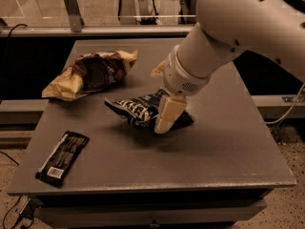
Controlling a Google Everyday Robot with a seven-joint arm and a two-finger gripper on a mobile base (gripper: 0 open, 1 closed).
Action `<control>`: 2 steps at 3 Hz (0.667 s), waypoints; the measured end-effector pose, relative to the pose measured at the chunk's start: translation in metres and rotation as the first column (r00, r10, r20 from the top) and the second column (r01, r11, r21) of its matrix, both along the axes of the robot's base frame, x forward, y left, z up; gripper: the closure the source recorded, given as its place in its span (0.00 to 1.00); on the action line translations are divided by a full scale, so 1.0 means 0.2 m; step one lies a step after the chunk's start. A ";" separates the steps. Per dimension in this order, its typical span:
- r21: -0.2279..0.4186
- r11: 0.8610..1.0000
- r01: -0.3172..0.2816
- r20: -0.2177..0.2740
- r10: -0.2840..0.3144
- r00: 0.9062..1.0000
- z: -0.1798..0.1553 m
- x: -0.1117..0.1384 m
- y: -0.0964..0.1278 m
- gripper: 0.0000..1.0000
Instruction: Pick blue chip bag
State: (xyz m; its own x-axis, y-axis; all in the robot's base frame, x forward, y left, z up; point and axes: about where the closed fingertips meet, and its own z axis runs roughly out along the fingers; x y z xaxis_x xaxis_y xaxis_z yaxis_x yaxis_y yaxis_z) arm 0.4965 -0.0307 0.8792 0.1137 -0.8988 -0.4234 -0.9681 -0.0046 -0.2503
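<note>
The blue chip bag [136, 110] is dark navy foil with white lettering. It lies crumpled near the middle of the grey table [224, 147]. My gripper [161, 125] hangs from the big white arm and points down at the bag's right part. It overlaps the bag there and hides its right middle. Whether it touches or grips the bag does not show. The bag rests on the table top.
A larger yellow-and-brown chip bag [88, 73] lies at the back left of the table. A flat black wrapper with a white barcode label [62, 158] lies at the front left. A glass railing and metal posts stand behind the table.
</note>
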 end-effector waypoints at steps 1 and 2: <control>0.006 1.000 -0.022 0.001 0.022 1.000 -0.04 0.00 0.06 0.42; 0.001 0.999 -0.038 0.013 0.038 0.999 -0.03 0.00 0.09 0.65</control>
State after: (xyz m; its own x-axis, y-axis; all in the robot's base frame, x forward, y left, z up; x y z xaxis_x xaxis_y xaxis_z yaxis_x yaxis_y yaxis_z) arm 0.4967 -0.0127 0.8730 0.1532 -0.8933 -0.4226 -0.9639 -0.0409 -0.2630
